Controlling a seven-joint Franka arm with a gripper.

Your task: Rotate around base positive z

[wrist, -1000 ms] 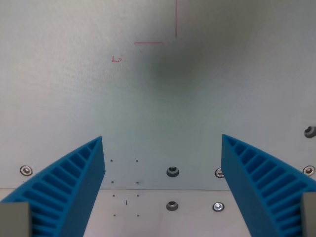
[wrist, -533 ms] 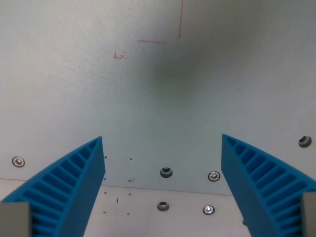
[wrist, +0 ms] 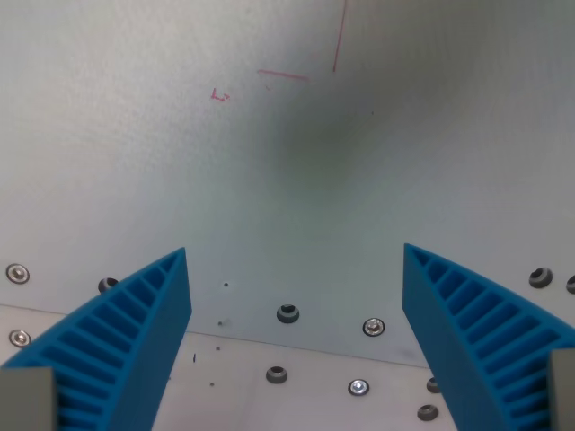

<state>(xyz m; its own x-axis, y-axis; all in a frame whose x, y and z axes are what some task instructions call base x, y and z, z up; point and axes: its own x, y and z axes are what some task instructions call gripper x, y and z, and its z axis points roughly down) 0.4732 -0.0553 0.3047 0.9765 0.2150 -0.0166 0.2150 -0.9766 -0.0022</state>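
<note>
My gripper [wrist: 295, 256] is open and empty, its two blue ribbed fingers [wrist: 126, 341] wide apart at the bottom left and bottom right of the wrist view. Below it lies a pale grey plate [wrist: 269, 180] with thin red pen marks [wrist: 283, 74] near the top. A soft dark shadow sits on the plate ahead of the gripper. Nothing is between the fingers.
The plate's near edge [wrist: 305, 346] runs slightly tilted across the bottom, over a whiter surface [wrist: 234, 391]. Several screws and bolt holes [wrist: 287, 313] line that edge on both sides, more at the far left [wrist: 16, 273] and far right [wrist: 539, 277].
The whole scene has turned and shifted in the view: the plate edge now tilts down to the right, the red marks slid right, screws slid left. The camera has rotated; the gripper stays open.
</note>
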